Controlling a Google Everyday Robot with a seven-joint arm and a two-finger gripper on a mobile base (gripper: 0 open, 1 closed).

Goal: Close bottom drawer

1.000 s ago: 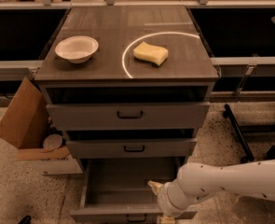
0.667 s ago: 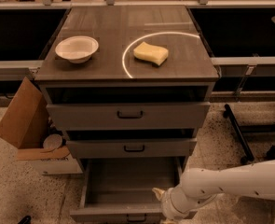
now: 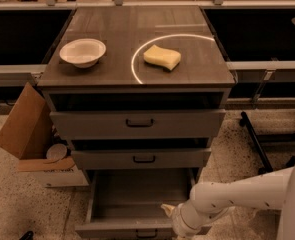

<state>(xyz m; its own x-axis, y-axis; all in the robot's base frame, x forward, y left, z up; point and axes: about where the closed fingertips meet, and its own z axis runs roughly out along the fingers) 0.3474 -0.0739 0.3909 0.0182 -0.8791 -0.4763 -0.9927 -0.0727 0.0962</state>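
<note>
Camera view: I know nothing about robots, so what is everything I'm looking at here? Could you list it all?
cabinet: one, grey wood-look, centre of the view
bowl: one, white, on the cabinet top, left side
sponge: one, yellow, on the cabinet top, right of the bowl
ring mark: one, white, on the cabinet top around the sponge
top drawer: one, grey, black handle, just under the top
middle drawer: one, grey, black handle, below it
bottom drawer: one, grey, lowest, pulled far out
cardboard box: one, brown, on the floor left of the cabinet
arm: one, white, reaching in from the lower right
gripper: one, at the arm's end, by the bottom drawer's front right corner
</note>
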